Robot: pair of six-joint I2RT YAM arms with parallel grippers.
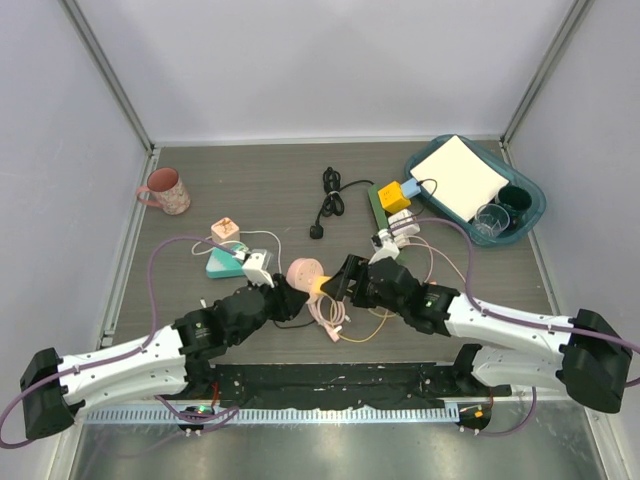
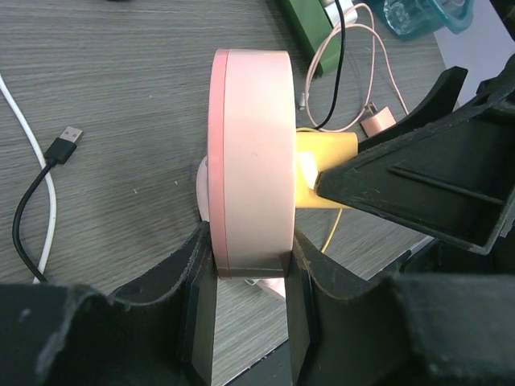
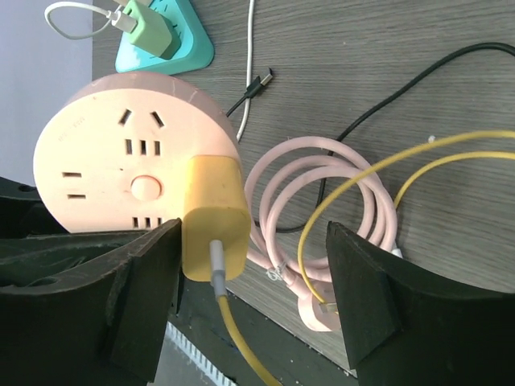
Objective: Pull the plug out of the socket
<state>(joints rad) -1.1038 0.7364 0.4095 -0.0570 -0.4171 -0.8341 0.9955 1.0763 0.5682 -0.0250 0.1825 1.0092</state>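
A round pink socket is held on edge well above the table, clamped across its thickness by my left gripper; it shows edge-on in the left wrist view and face-on in the right wrist view. A yellow plug with a yellow cable sits in the socket's face, and shows in the left wrist view and the top view. My right gripper is open around the plug, its left finger touching the plug's side, its right finger well apart.
A coiled pink cord lies under the right gripper. A teal power strip with a green charger and a black USB cable lie nearby. A mug, a black cord, a green strip and a teal tray stand farther back.
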